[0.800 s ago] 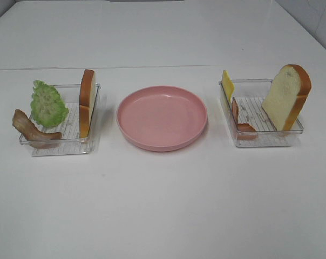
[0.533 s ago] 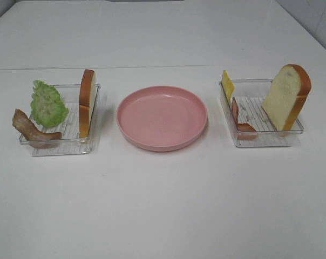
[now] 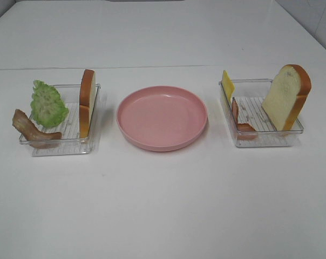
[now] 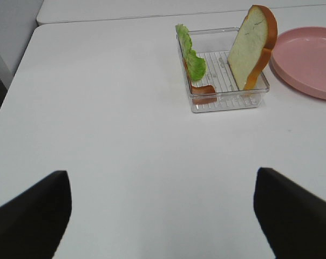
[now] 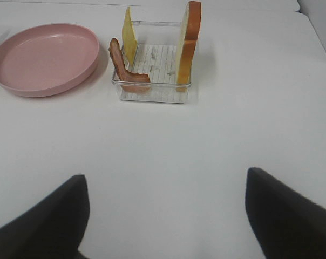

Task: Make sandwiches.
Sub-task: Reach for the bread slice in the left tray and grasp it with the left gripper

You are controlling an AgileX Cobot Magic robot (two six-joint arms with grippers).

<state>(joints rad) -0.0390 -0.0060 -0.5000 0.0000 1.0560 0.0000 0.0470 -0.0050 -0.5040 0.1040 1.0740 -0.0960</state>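
No stacked sandwiches are in view; their parts stand loose in two clear trays. The left tray (image 3: 60, 147) holds a green lettuce leaf (image 3: 47, 104), a brown bacon strip (image 3: 31, 129) and an upright bread slice (image 3: 87, 102). The right tray (image 3: 265, 141) holds a yellow cheese slice (image 3: 227, 85), a bacon strip (image 3: 241, 123) and a leaning bread slice (image 3: 286, 97). My left gripper (image 4: 157, 181) is open, well short of its tray (image 4: 228, 103). My right gripper (image 5: 164, 178) is open too, short of its tray (image 5: 152, 95). Neither gripper shows in the high view.
A round pink plate (image 3: 162, 117) with nothing on it sits between the trays. The white table runs wide in front of the trays, and its far edge lies behind them.
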